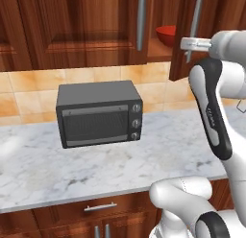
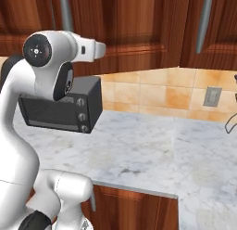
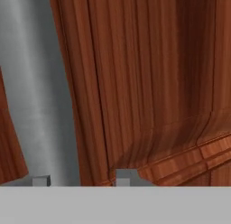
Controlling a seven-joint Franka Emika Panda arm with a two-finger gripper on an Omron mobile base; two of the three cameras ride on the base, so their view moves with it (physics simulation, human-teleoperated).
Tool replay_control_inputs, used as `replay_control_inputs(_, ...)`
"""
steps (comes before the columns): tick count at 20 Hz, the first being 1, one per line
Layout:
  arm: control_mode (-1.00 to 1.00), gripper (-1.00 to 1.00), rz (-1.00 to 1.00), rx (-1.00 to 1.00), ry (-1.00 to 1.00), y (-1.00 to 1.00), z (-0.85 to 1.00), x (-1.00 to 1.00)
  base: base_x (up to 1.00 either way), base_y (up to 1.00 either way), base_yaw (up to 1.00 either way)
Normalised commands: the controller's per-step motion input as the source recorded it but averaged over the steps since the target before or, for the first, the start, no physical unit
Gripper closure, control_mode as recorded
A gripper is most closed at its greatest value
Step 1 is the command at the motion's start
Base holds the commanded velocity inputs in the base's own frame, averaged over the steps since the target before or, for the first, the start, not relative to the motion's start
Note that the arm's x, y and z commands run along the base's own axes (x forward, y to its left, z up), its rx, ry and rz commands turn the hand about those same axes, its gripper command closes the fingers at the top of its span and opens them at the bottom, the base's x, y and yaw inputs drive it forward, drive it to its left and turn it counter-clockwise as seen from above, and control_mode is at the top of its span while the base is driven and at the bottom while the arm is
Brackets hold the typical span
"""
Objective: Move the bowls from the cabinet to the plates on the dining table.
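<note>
Reaching gripper (image 3: 81,180) up at cabinet door (image 1: 185,35), tips either side of silver bar handle (image 3: 38,92), gap narrow, contact w/ handle can't tell. Sitting inside half-open cabinet (image 1: 72,26): red bowl (image 1: 166,35) on shelf, above counter (image 1: 96,165) w/ toaster oven (image 1: 98,113).

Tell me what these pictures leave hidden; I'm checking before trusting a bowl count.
- Red bowl: in the left base view, the cabinet frame and open door hide all but a part.
- Second bowl: I cannot find it; the shelf is mostly covered.
- Pincer: hand view cuts off its tips beside the handle, so its state is unclear.
</note>
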Motion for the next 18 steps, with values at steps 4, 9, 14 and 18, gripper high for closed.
replay_control_inputs(4, -1.00, 1.00, 0.00, 0.05, -0.02, -0.80, 0.45, -0.63, 0.00, 0.00, 0.00)
replay_control_inputs(9, -1.00, 1.00, 0.00, 0.06, -0.02, -0.81, 0.42, -0.63, 0.00, 0.00, 0.00)
replay_control_inputs(14, -1.00, 1.00, 0.00, 0.06, -0.05, -0.65, 0.25, -0.47, 0.00, 0.00, 0.00)
replay_control_inputs(18, -1.00, -1.00, 0.00, 0.00, -0.01, 0.00, 0.01, 0.00, 0.00, 0.00, 0.00)
